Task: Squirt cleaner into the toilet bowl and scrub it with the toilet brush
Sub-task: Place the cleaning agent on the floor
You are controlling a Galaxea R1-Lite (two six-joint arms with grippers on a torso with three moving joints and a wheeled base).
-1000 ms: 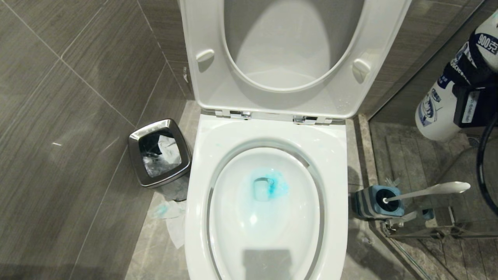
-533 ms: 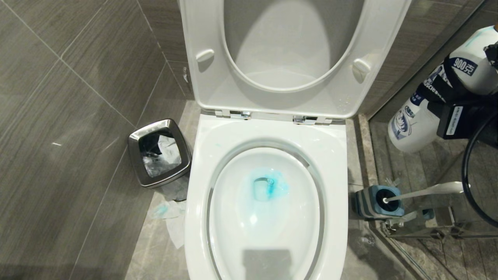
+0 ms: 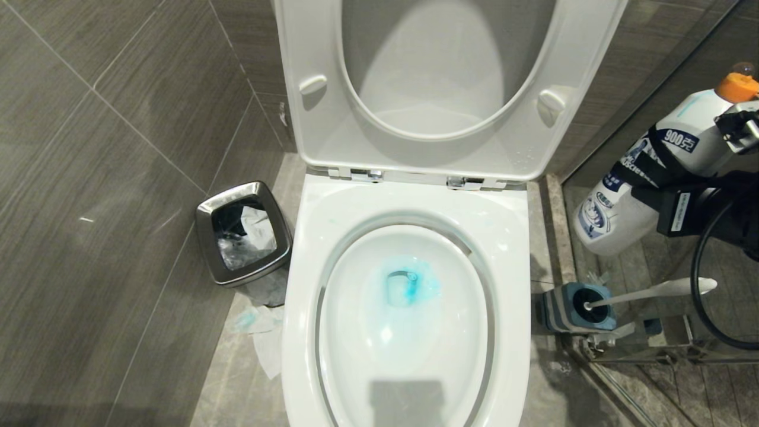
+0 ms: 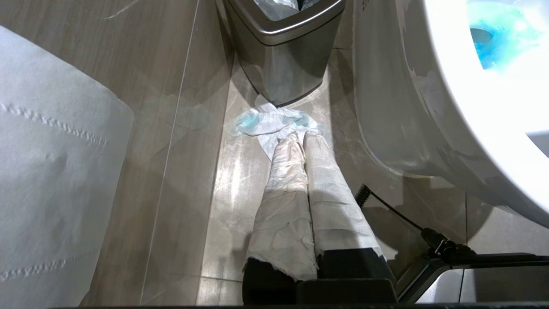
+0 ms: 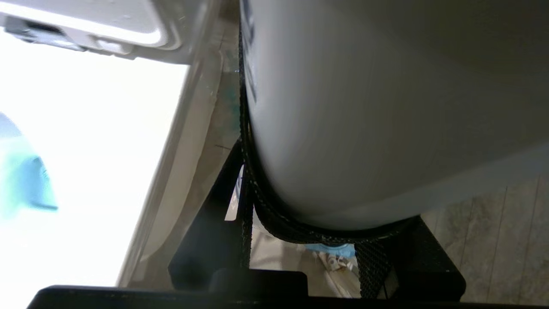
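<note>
White toilet bowl glossy, blue-stained water; right hand clamping cleaner bottle (left hand pressed together)

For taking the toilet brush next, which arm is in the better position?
Right, probably. The toilet brush stands in its holder on the robot's right, just below the right gripper, but it must first put down the cleaner bottle it holds. The left gripper hangs left of the toilet bowl, near the waste bin.

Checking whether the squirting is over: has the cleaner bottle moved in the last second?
Yes. The cleaner bottle, held by the right gripper, moved down and slightly left, nearing the toilet brush.
</note>
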